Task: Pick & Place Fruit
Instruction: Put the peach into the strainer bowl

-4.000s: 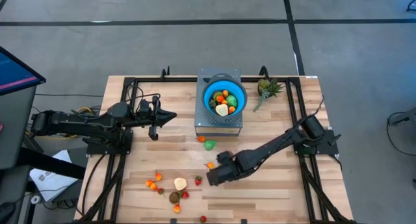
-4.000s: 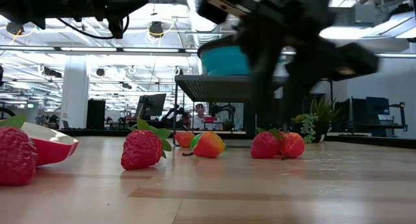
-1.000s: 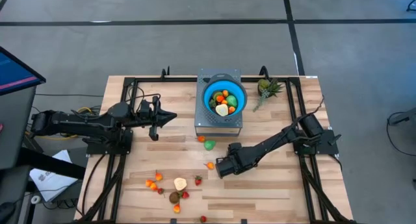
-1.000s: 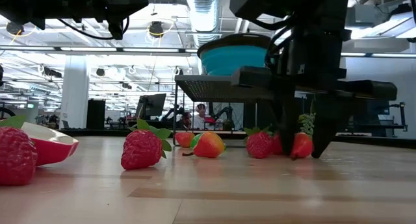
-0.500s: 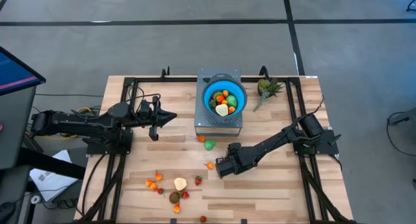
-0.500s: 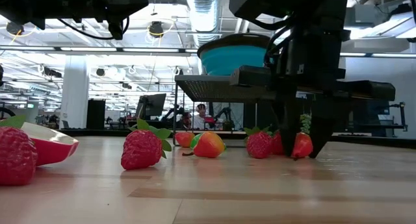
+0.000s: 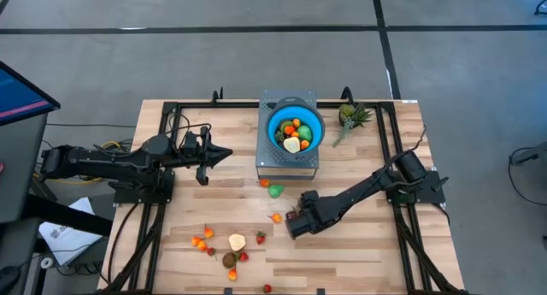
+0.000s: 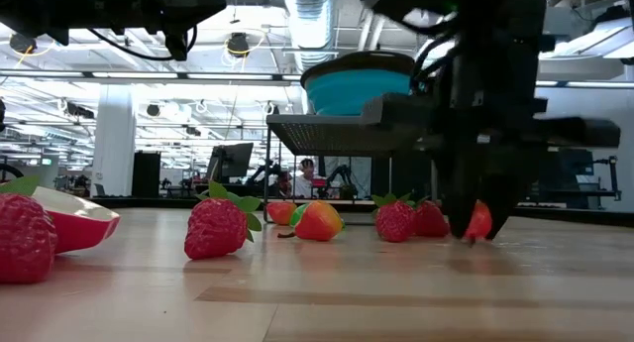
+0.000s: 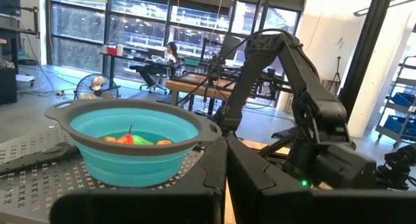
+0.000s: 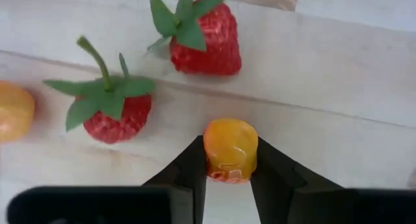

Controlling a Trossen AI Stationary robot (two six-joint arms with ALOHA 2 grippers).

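Observation:
My right gripper (image 7: pixel 293 224) stands over the middle of the table, a little toward its near edge, shut on a small orange-yellow fruit (image 10: pixel 230 150), which shows red-orange in the low view (image 8: pixel 478 221). Two strawberries (image 10: pixel 198 34) (image 10: pixel 116 110) lie on the wood just beyond it. The blue bowl (image 7: pixel 295 129) sits on a grey perforated stand (image 7: pixel 287 162) and holds several fruits. More fruits (image 7: pixel 226 248) lie scattered toward the near-left, with a green one (image 7: pixel 275 191) and an orange one (image 7: pixel 276 217) close to the gripper. My left gripper (image 7: pixel 224 154) waits shut, raised left of the bowl. My right gripper pinches the small orange-yellow fruit by its two sides (image 10: pixel 211 152) between both fingers (image 10: pixel 195 160), coming from above and pointing down. The fruit's top pokes out past the fingertips. Its underside sits at or just above the table top; I cannot tell which.
A spiky green-leaved piece (image 7: pixel 350 117) lies right of the stand. Black frame rails (image 7: pixel 162 201) run along the table's left, right and far sides. A pale half fruit (image 7: pixel 237 241) and a brown one (image 7: pixel 229 260) lie near the near edge.
My right gripper has drawn its fingers in onto the orange-yellow fruit and shifted a little toward the table's far side, with the fruit close beside the two strawberries, which stay put. The left arm has kept still.

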